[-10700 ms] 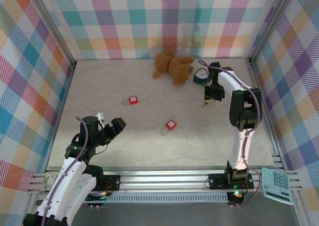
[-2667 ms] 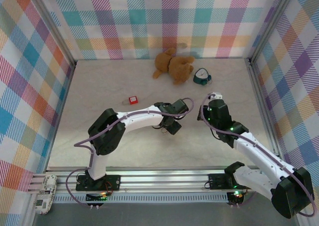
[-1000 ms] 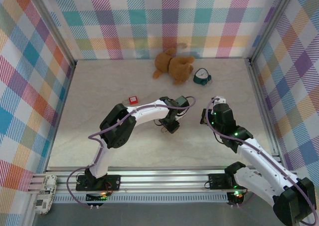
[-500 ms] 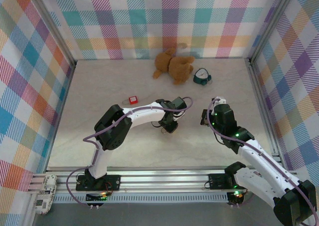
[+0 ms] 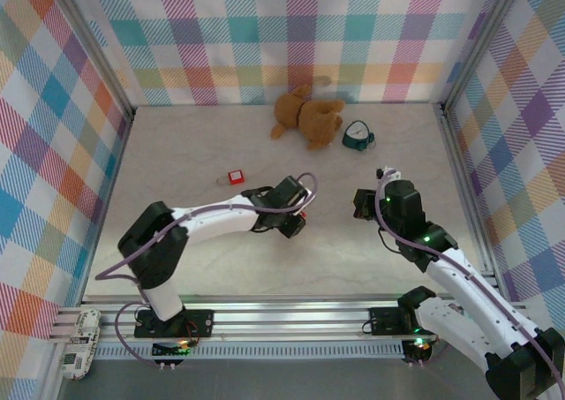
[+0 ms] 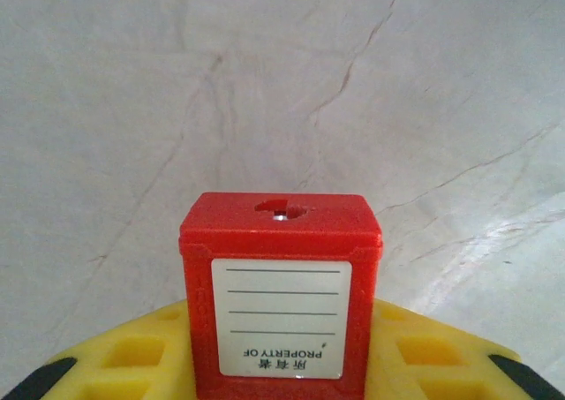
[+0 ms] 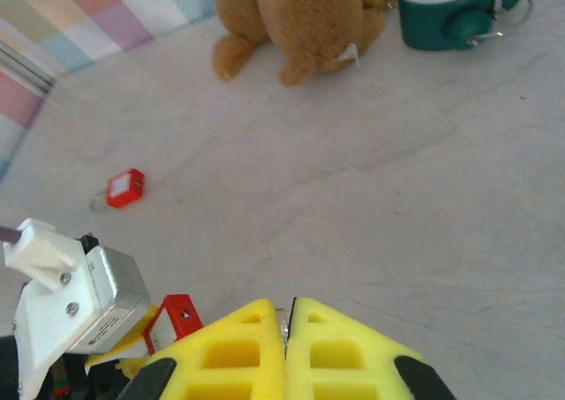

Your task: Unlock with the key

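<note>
At mid-table, left gripper [image 6: 281, 373] is clamping the red padlock [image 6: 281, 285] keyhole-out while right gripper [image 7: 286, 338], pinching shut on a barely visible key [image 7: 282, 311], is risking a skewed, jamming entry.

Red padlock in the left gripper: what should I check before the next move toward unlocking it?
1. Red padlock clamped in left gripper: ok.
2. Keyhole faces outward, uncovered: ok.
3. Right gripper shut: ok.
4. Key between its fingers: cannot tell.
5. Right gripper lined up with keyhole: not ok, the padlock sits off to its left.
6. Spare padlock apart from both arms: ok.
</note>
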Available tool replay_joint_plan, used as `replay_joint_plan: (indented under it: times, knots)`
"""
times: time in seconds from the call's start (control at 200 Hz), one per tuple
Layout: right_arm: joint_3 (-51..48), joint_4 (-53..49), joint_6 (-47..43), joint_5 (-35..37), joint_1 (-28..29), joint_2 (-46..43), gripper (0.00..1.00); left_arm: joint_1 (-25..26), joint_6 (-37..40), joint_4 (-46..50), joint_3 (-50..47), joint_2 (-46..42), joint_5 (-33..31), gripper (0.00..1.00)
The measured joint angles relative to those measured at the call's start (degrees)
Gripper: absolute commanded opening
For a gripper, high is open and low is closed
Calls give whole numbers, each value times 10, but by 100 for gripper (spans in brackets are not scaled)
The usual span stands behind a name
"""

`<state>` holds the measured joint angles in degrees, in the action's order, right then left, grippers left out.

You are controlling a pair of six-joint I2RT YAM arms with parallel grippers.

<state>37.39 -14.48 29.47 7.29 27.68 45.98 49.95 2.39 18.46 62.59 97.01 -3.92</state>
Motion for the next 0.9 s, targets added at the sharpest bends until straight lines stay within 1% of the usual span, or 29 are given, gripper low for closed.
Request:
replay_joint_plan:
  times: [0.085,0.165,0.32,0.395,0.485,0.625,0.75,0.895]
  knots:
    - [1,4,15,-16,0,-2,0,6,0,-75,-61,-48,-5,34]
    - [1,7,31,-29,0,0,0,14,3,-149,-123,-90,-23,34]
    - [1,25,70,-43,10,9,0,54,30,-293,-228,-144,-71,36]
    - [1,38,87,-39,34,21,0,71,47,-357,-268,-159,-95,36]
    - [3,56,96,-29,81,47,0,86,68,-426,-306,-169,-131,36]
    - [5,81,105,-17,136,82,0,110,90,-500,-345,-183,-172,36]
    - [5,104,110,-17,151,96,1,119,95,-541,-370,-208,-191,36]
    - [7,124,110,-20,158,109,1,121,102,-561,-382,-227,-203,36]
